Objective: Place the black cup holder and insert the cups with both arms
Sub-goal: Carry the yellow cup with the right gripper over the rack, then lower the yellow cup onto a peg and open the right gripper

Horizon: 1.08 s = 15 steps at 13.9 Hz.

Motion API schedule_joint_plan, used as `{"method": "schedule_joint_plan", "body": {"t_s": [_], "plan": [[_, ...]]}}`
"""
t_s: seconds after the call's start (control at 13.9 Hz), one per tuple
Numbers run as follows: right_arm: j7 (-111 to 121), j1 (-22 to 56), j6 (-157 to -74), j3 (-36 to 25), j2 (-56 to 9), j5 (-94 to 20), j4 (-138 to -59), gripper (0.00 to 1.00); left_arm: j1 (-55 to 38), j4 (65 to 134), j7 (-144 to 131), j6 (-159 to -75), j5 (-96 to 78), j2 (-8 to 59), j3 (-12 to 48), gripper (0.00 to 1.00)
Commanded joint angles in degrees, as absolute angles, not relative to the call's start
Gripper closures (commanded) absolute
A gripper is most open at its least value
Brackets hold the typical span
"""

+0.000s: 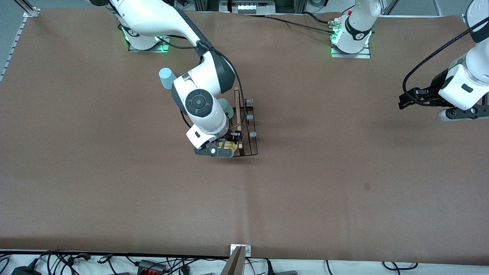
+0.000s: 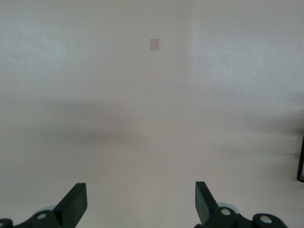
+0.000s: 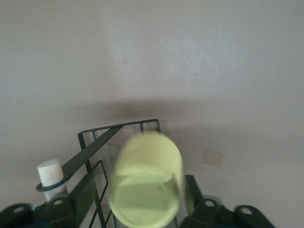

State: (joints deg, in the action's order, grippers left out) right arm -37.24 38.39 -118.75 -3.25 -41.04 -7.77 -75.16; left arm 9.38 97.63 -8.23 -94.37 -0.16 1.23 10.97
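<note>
The right gripper (image 3: 147, 202) stands parted around the yellow cup (image 3: 147, 183), over the cup holder's (image 1: 246, 128) end nearest the front camera. The cup looks light and slippery, best pinched by its sides. The holder's long axis runs toward that camera. The left gripper (image 2: 141, 202) waits, wide open.

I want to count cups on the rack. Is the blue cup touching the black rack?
Apart. The front view shows the blue cup standing on the table, clear of the black rack.

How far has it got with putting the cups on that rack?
Done: black cup holder stands on the table, pale green cup on it. In hand: right gripper with the yellow cup over a peg. Left: blue cup. Left gripper waits open.
</note>
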Motion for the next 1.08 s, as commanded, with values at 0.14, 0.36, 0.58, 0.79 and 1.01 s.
{"method": "schedule_joint_plan", "body": {"t_s": [0.14,0.36,0.58,0.79,1.01], "plan": [[-36.65,37.53,-108.75,-7.2,-36.14,-7.03,-70.16,0.0,9.84,96.24,-7.03,-93.43,-0.97,1.4,10.9,0.0],[-29.56,37.0,-101.61,-11.76,-32.01,-7.12,-69.17,0.0,10.01,95.98,-6.77,-93.08,-1.05,1.58,10.99,0.0],[-24.7,36.3,-100.46,-16.16,-30.06,-7.21,-69.17,0.0,9.93,95.89,-6.77,-93.08,-0.97,1.58,10.9,0.0],[-20.24,33.59,-97.48,-18.54,-29.62,-7.82,-67.77,0.0,10.02,95.71,-6.94,-92.99,-0.88,1.41,10.64,0.0],[-16.53,29.02,-97.73,-17.84,-27.78,-7.39,-67.76,0.0,10.11,95.01,-6.77,-91.51,-0.79,1.41,10.37,0.0]]}}
